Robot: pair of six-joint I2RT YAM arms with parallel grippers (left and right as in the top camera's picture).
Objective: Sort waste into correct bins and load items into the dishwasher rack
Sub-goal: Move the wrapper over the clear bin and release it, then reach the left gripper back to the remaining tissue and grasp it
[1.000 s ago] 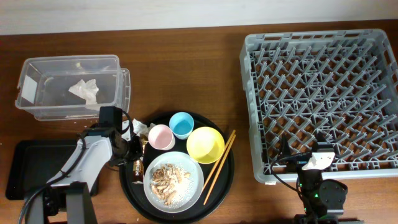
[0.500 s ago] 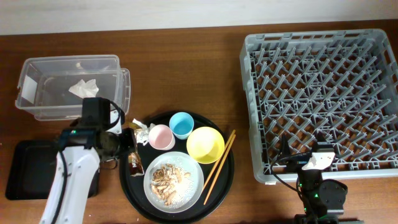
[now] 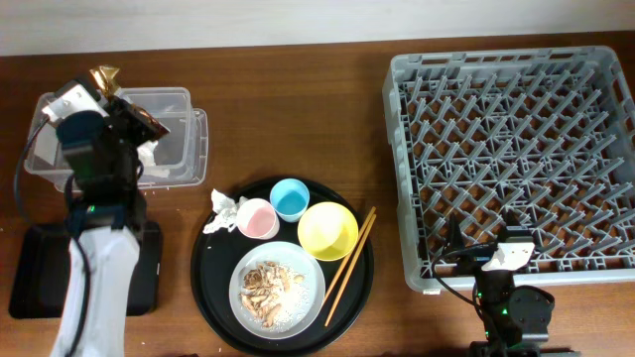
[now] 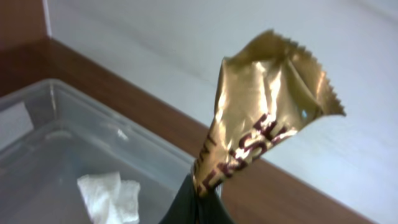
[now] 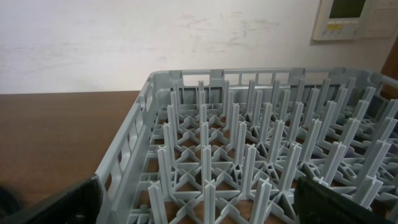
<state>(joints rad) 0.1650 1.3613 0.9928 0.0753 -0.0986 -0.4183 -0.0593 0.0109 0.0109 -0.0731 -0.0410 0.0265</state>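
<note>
My left gripper point(image 3: 121, 111) is shut on a gold-brown wrapper point(image 3: 103, 76) and holds it above the clear plastic box point(image 3: 182, 97). In the left wrist view the wrapper point(image 4: 261, 118) stands up from my fingertips point(image 4: 199, 208), with white paper point(image 4: 109, 196) lying in the box below. Another crumpled white paper point(image 3: 223, 210) lies at the round tray's left edge. The pink cup point(image 3: 257, 218), blue cup point(image 3: 290, 199), yellow bowl point(image 3: 327, 230), chopsticks point(image 3: 349, 260) and plate point(image 3: 298, 312) with food scraps point(image 3: 263, 281) sit on that tray. My right gripper point(image 3: 493, 256) is open and empty at the dishwasher rack's point(image 3: 516, 149) front edge.
The shallow black rectangular tray point(image 3: 35, 268) lies at the front left, partly under my left arm. The large round black tray point(image 3: 362, 288) holds the dishes at centre. The right wrist view shows the rack's pegs point(image 5: 249, 143) between my fingers point(image 5: 199, 208).
My left arm has lifted the gold-brown wrapper from the round tray's left edge and carried it back and left to above the clear box. The right arm has not moved.
</note>
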